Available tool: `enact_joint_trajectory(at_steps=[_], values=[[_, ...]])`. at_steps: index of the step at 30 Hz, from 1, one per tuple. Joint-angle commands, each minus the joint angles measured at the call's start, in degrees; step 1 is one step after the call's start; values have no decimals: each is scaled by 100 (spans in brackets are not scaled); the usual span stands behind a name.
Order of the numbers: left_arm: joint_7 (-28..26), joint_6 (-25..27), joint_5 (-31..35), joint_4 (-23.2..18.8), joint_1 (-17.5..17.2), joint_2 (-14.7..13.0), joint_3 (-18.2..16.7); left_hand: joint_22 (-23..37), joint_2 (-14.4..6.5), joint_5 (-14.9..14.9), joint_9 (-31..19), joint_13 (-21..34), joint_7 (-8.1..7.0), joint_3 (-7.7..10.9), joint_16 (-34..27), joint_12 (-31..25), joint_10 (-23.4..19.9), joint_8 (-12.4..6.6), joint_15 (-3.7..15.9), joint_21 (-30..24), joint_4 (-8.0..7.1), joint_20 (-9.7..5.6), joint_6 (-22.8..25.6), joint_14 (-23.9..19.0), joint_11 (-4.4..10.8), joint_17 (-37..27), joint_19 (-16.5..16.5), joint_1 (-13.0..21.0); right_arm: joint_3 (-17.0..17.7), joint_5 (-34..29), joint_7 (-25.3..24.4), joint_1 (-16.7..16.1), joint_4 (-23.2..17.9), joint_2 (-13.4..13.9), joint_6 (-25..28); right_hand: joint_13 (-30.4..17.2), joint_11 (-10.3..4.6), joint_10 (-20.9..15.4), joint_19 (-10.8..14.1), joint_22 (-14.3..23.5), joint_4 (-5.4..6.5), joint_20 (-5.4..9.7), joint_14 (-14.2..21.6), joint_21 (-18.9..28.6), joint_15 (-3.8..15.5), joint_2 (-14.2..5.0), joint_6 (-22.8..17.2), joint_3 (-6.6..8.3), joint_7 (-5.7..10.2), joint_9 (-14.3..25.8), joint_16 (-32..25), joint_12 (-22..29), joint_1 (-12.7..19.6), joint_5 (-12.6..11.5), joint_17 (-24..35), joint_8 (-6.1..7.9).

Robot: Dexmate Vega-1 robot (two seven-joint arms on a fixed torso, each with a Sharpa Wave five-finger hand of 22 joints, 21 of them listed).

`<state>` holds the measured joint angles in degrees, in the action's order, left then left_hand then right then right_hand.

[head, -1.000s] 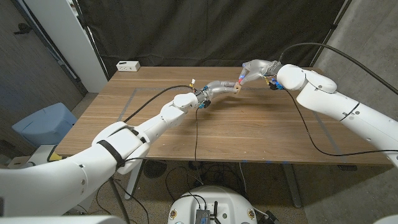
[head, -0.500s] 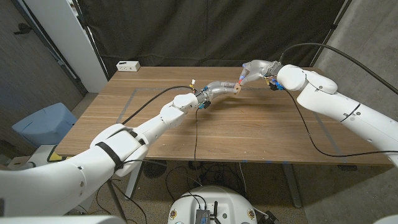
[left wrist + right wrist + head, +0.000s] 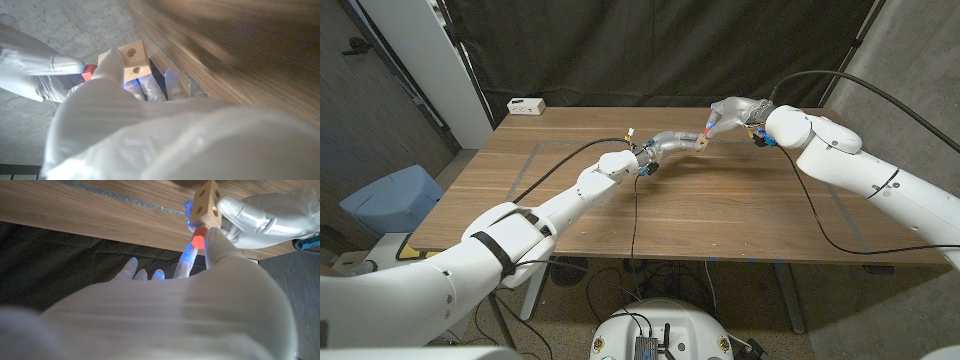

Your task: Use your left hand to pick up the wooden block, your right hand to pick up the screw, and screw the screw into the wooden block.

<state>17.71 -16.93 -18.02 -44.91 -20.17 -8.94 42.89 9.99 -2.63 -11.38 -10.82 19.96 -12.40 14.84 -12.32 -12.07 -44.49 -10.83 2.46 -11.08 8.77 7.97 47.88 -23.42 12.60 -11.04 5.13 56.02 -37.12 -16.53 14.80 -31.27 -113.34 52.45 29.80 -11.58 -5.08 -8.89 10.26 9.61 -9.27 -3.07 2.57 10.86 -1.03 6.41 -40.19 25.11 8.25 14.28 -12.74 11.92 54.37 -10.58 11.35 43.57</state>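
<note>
My left hand [image 3: 665, 143] holds a small pale wooden block [image 3: 701, 144] with round holes above the far middle of the table [image 3: 720, 210]. In the left wrist view the block [image 3: 131, 62] sits at that hand's fingertips [image 3: 111, 62]. My right hand [image 3: 732, 112] pinches a red-headed screw [image 3: 706, 130] right at the block. In the right wrist view the screw's red head [image 3: 199, 238] presses against one face of the block [image 3: 208, 199], with my left hand [image 3: 265, 217] behind it. The screw's shank is hidden.
A white box [image 3: 526, 105] lies at the table's far left corner. Black cables [image 3: 570, 158] trail from both wrists across the tabletop. A dark curtain hangs behind the table, and a blue bin [image 3: 392, 200] stands on the floor to the left.
</note>
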Motion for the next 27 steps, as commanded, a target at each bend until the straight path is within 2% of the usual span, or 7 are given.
enact_joint_trajectory(at_steps=[1,21,27], values=[[-64,107,8,-199,-71,-70,10,16,-56,1,-6,-1,30,17,-16,-28,7,-53,369,-19,-15,1,46,-27,2,-15,2,24,-45,-109,-55,-42,-91,1,73,-8,18,-129,76,13,52,18,85,45,18,28,-131,-17,2,42,-30,65,-71,20,32,82],[-76,173,-20,-338,-143,-124,8,16,-63,-2,-6,-1,26,17,-19,-27,12,-61,384,-21,-14,-2,63,-34,1,-16,10,32,-123,-243,-103,-30,-29,-98,109,-7,43,-337,117,14,193,28,194,37,66,29,-298,-146,-50,143,-62,83,-421,54,44,253],[-83,167,-15,-329,-143,-122,12,16,-65,-3,-6,0,32,17,-18,-29,9,-57,377,-21,-13,-6,55,-30,1,-15,11,36,-162,-323,-126,-10,4,-138,152,-6,46,-457,134,15,260,29,254,34,79,7,-437,-205,-91,184,-80,98,-603,56,51,350]])
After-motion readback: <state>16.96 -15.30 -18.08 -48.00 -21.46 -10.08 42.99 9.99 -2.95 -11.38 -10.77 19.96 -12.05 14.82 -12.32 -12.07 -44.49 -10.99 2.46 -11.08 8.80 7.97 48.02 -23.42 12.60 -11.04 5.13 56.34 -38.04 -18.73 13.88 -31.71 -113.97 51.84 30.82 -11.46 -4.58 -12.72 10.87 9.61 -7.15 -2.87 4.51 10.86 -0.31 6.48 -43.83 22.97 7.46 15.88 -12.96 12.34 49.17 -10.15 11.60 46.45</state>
